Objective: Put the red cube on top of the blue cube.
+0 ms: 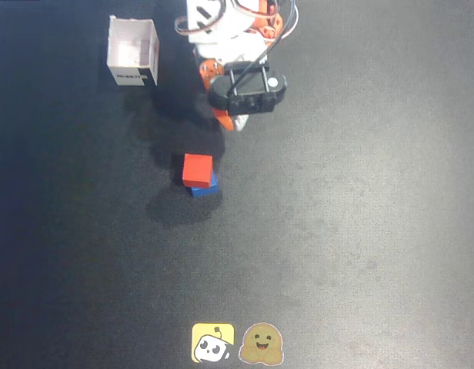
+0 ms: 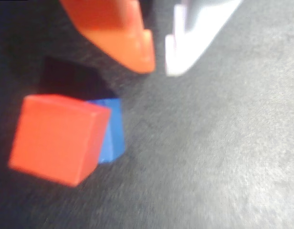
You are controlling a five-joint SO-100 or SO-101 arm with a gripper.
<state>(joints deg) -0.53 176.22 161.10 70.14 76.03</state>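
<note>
The red cube point(image 1: 197, 169) sits on top of the blue cube point(image 1: 207, 187), shifted to the upper left in the overhead view so that only a strip of blue shows. In the wrist view the red cube point(image 2: 56, 138) rests on the blue cube point(image 2: 113, 129) and overhangs it to the left. My gripper point(image 1: 226, 121) is above the stack in the overhead view, apart from it and empty. In the wrist view the gripper point(image 2: 159, 64) has an orange finger point(image 2: 123, 38) and a white finger point(image 2: 194, 38) with their tips almost together.
A white open box point(image 1: 133, 75) stands at the upper left, next to the arm's base point(image 1: 221, 23). Two cartoon stickers point(image 1: 212, 342) point(image 1: 262, 344) lie at the bottom edge of the dark mat point(image 1: 360, 215).
</note>
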